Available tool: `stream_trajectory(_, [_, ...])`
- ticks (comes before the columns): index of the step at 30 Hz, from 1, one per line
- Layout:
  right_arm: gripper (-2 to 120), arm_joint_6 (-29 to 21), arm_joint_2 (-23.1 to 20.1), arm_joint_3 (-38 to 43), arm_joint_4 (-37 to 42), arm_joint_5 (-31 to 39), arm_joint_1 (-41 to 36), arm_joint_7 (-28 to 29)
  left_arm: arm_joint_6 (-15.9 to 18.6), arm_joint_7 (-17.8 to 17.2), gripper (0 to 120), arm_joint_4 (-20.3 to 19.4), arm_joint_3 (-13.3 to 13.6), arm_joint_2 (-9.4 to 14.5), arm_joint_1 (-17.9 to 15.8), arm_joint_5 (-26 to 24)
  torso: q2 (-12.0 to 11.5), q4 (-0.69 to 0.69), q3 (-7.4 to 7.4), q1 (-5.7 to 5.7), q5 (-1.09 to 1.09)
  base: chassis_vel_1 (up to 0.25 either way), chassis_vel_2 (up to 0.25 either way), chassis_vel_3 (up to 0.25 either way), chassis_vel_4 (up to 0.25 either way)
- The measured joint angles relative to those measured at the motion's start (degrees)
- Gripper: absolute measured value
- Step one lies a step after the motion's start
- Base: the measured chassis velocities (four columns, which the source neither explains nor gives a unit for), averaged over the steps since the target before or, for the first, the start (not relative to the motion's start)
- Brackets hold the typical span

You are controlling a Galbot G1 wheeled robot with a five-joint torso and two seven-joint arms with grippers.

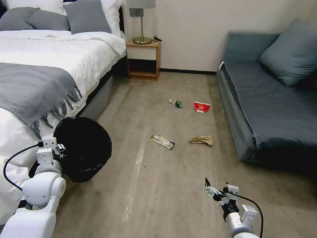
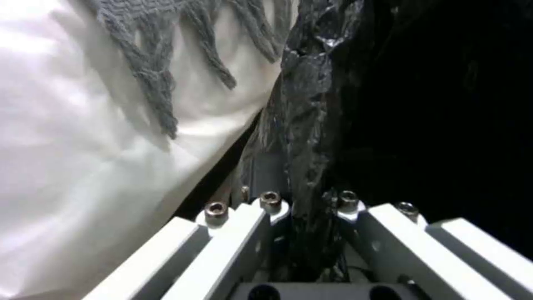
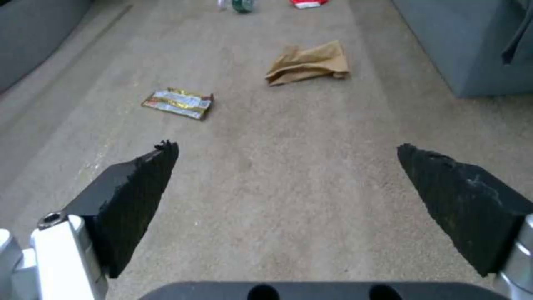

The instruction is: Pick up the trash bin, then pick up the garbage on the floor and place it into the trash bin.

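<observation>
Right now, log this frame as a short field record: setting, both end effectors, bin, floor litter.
setting: bedroom floor between bed and sofa
left end effector: shut on the trash bin rim, bin held beside the bed
right end effector: open, above bare carpet, holding nothing
snack wrapper: on floor, nearest
brown paper: on floor, beside wrapper
bottle: lying farther off
red carton: next to bottle

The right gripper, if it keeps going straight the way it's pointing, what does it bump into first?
Probably bare carpet. The right gripper, jaws open, points forward and down over clear floor. The brown paper lies farther along, nearly in line; the gold wrapper sits off to one side. Depth is uncertain.
</observation>
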Motion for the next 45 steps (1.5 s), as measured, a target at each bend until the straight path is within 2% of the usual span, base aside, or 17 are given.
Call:
stream_trajectory(10, [100, 0.4, 0.4, 0.1, 0.3, -0.6, -0.8, -0.2, -0.8, 0.6, 2, 0.7, 1.2, -0.5, 0.0, 0.2, 0.0, 0.0, 0.0, 0.0, 0.0, 0.0, 0.0, 0.0, 0.0])
stream_trajectory(26, [100, 1.3, 1.1, -0.3, -1.2, -2.0, -0.8, -0.5, -2.3, 1.3, 2, 2.1, 1.1, -0.2, 0.3, 0.5, 0.0, 0.0, 0.0, 0.0, 0.0, 0.0, 0.0, 0.0, 0.0])
stream_trajectory(45, [100, 2.0, 1.4, -0.5, -3.5, -2.7, 0.4, -0.9, -3.5, 1.5, 2, 4.5, 1.7, -0.3, -1.2, 0.6, 0.0, 0.0, 0.0, 0.0, 0.0, -0.01, 0.01, 0.014, -0.009])
